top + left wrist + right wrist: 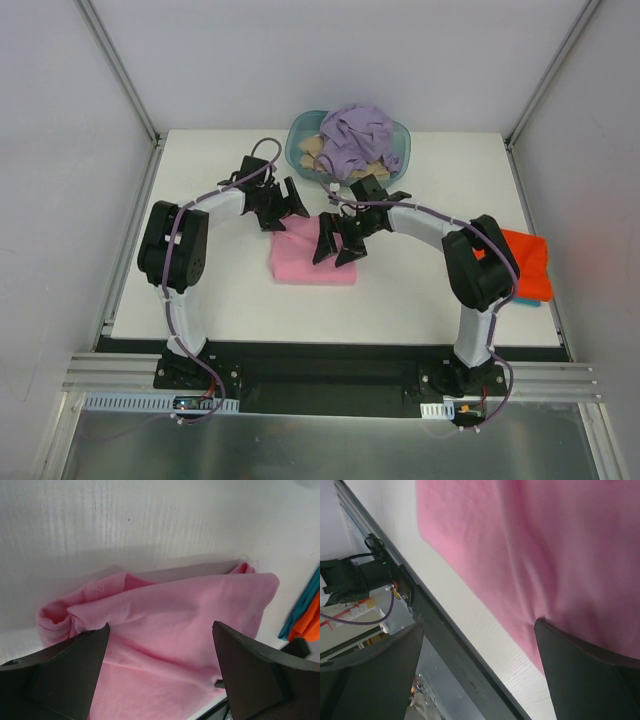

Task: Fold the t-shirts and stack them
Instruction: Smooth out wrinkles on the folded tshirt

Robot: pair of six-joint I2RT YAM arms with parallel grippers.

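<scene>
Hovering at either side of the soft pink cloth t-shirt, the two arms bracket a garment that lies in a compact, roughly rectangular fold in the middle of the white surface. The left pincer sits over the shirt's far-left corner with its jaws spread wide and nothing between them. Its wrist view shows that far edge bunched and rumpled rather than flat, which is probably why it is poised there, ready to tidy or press it. The right pincer is over the shirt's right half, jaws equally wide and gripping nothing. One finger rests on or just above the cloth; I cannot tell which.

The pink shirt seems placed centrally for folding, within reach of both arms. A crumpled lavender cloth t-shirt lies on a tan cloth t-shirt inside the teal translucent plastic oval basket at the far edge. An orange-red cloth t-shirt lies over a teal cloth t-shirt at the surface's right edge, beside the right arm. Judging by this layout, one fold is nearly done and two are already stacked, while those in the basket are untouched.
</scene>
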